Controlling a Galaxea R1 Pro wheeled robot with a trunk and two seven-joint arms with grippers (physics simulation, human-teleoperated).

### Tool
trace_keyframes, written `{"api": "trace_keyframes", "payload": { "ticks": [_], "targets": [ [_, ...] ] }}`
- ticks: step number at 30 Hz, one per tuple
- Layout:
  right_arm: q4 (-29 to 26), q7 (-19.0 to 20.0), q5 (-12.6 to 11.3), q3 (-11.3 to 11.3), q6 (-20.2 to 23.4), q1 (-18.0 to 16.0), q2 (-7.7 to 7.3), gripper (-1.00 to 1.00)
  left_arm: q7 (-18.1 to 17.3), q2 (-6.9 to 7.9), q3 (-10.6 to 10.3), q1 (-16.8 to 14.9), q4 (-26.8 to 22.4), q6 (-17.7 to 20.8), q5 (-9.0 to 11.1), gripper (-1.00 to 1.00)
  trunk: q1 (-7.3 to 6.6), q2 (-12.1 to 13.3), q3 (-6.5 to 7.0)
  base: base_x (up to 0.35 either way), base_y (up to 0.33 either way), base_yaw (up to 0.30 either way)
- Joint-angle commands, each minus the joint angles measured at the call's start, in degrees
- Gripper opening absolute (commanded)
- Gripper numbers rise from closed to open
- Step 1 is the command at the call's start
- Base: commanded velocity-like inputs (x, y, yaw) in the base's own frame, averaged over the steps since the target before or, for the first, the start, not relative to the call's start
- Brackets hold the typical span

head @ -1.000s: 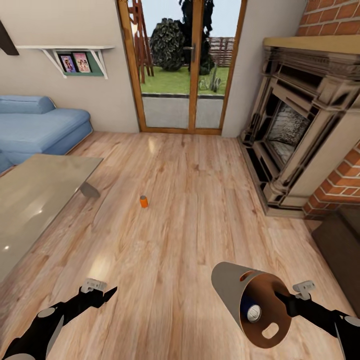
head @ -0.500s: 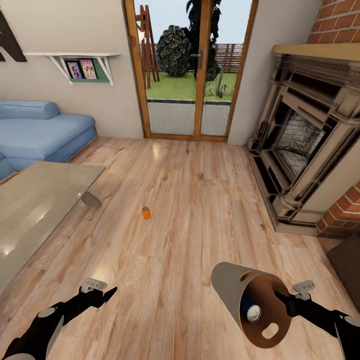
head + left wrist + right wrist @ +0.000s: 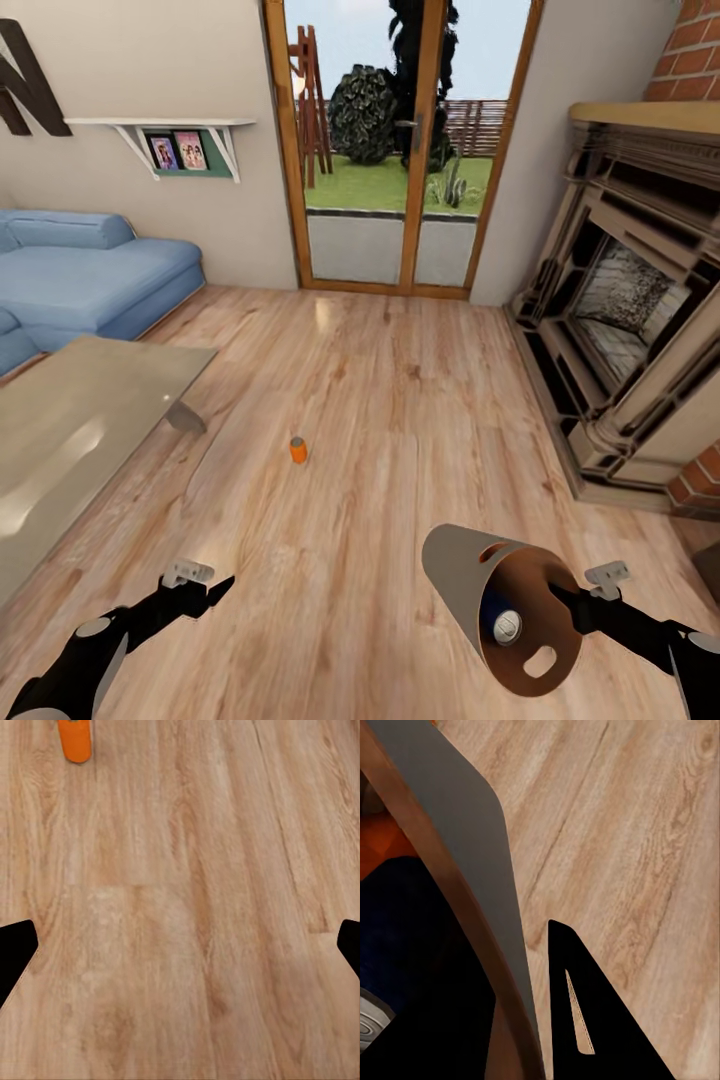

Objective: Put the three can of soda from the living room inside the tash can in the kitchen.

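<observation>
While the right gripper clamped the rim of the grey tapered trash can with the brown-orange inside, the bucket lay tipped on its side in the air, mouth toward the camera. A dark blue soda can with a silver top sat inside it, and an orange patch showed beside it in the right wrist view. One orange soda can stood upright on the light wood plank floor, well ahead of the left gripper, whose fingers were spread and empty. The glass low table and blue corner sofa stood to the left.
</observation>
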Motion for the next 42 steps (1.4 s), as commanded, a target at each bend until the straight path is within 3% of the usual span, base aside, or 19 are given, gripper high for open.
{"api": "trace_keyframes", "payload": {
  "ticks": [1, 23, 42],
  "targets": [
    [-0.04, 0.16, -0.32, -0.02, 0.05, -0.02, 0.01, -1.0, 0.0, 0.0, 0.0, -0.01, 0.2, -0.01, 0.04, 1.0, 0.0, 0.0, 0.1, 0.325, 0.0, 0.077],
    [-0.04, 0.15, -0.32, -0.02, 0.05, -0.02, 0.01, -1.0, -0.04, 0.0, 0.0, -0.01, 1.0, -0.05, 0.54, 1.0, 0.0, 0.0, 1.5, 0.325, 0.0, 0.075],
    [-0.04, 0.16, -0.34, 0.05, 0.09, -0.02, -0.03, -1.0, -0.08, 0.03, 0.0, -0.01, 1.0, -0.03, 0.62, 1.0, 0.0, 0.0, 2.63, 0.325, 0.004, -0.162]
  ]
}}
